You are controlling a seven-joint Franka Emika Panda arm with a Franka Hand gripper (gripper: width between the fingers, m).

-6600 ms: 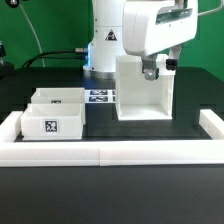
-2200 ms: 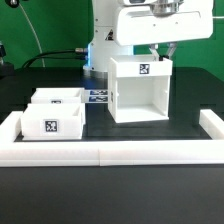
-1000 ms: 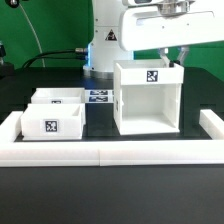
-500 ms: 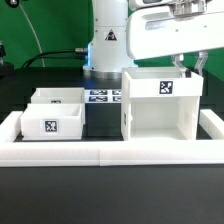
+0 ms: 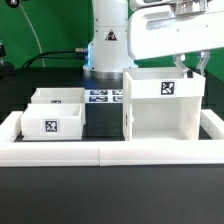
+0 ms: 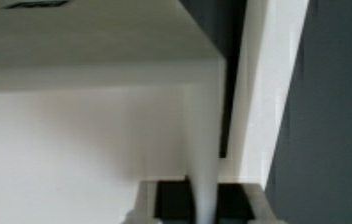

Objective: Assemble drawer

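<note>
Holding the cabinet (image 5: pixel 160 108) in the claw (image 5: pixel 190 66), pinched narrow on the top edge of the side wall toward the exterior view's right, around the middle. From the wrist: a thin white wall running down between two dark fingers (image 6: pixel 166 205), pressed from both sides.

Standing upright, open front toward the exterior camera, with a black-and-white tag (image 5: pixel 165 88) on the strip above the opening. Located toward the exterior view's right, with the black desk (image 5: pixel 103 125) around it, lower front edge just behind the long white border wall (image 5: pixel 110 153). Cannot tell whether resting on the desk or lifted off it.

Off to the exterior view's left, well apart from the cabinet: two small open-top trays, one behind the other, touching or nearly so. Front tray (image 5: pixel 52 124) close behind the border wall, with a square tag on its near face. Rear tray (image 5: pixel 58 97) just behind it, partly hidden.

Farther back, between the trays and the cabinet, lying flat on the desk: the marker board (image 5: pixel 100 97). Behind it, rising out of the exterior view's top: the white arm (image 5: pixel 108 35).
</note>
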